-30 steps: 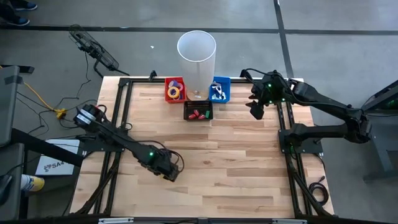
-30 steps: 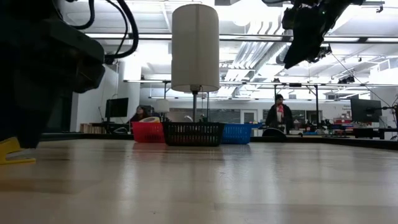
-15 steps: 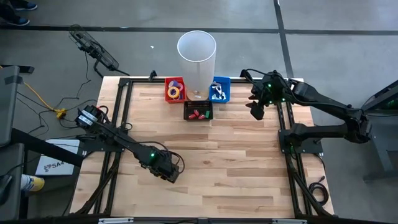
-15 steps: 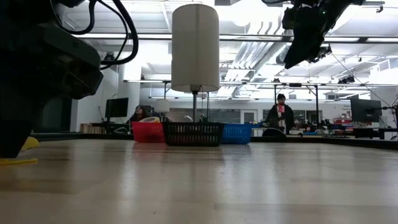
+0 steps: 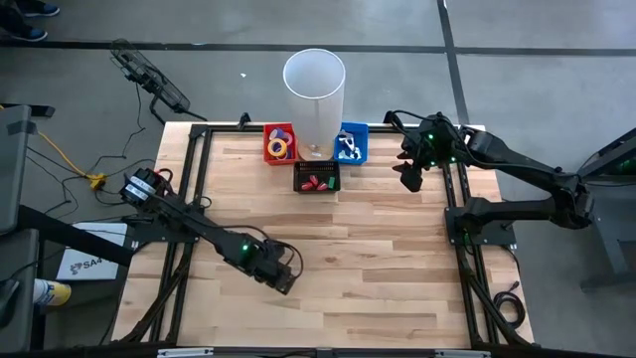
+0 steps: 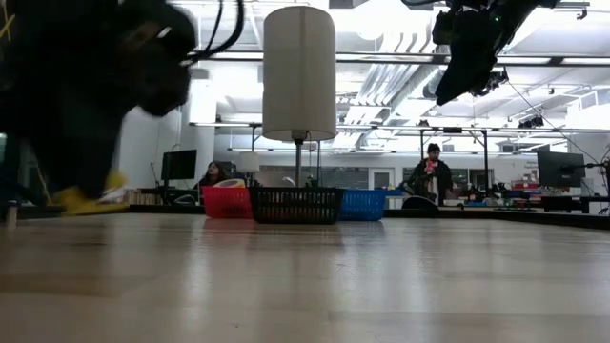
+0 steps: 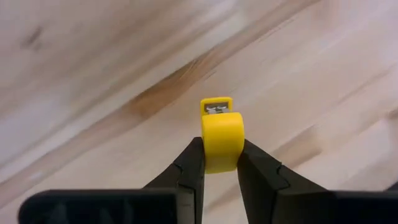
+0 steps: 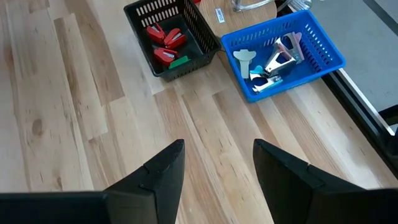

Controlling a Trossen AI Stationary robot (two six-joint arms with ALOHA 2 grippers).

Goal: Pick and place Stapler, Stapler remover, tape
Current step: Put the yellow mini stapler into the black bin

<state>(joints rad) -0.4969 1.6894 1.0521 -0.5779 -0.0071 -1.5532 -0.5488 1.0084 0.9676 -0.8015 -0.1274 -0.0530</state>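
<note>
Left pincer (image 7: 219, 163): shown in the left wrist view pinching a small yellow stapler (image 7: 221, 138) between its two dark fingers (image 7: 188, 171), the stapler's metal tip pointing away from the wrist over bare wood. In the high view the same pincer (image 5: 283, 281) is placed over the near-left part of the wooden counter (image 5: 397, 268), well apart from the baskets. In the low view the yellow stapler (image 6: 88, 198) is seen under the dark bulk of the left arm, seemingly just clear of the counter surface.

Right pincer (image 8: 217, 165): fingers spread, nothing between them. It is held high above the far-right part of the counter, as seen in the high view (image 5: 408, 177) and at the top of the low view (image 6: 456, 76).

Baskets, grouped at the far edge of the counter beside a tall white cylinder (image 5: 314, 85):
- red basket (image 5: 279, 143), in which the tape rolls (image 5: 278, 147) are held, a yellow one being discernible;
- black basket (image 8: 171, 37), in which red staplers (image 8: 165, 45) and one green item are held;
- blue basket (image 8: 291, 50), in which small pale and metal tools are held; their kind cannot be told for certain.

A person (image 6: 427, 179) is visible in the room beyond the counter in the low view.
</note>
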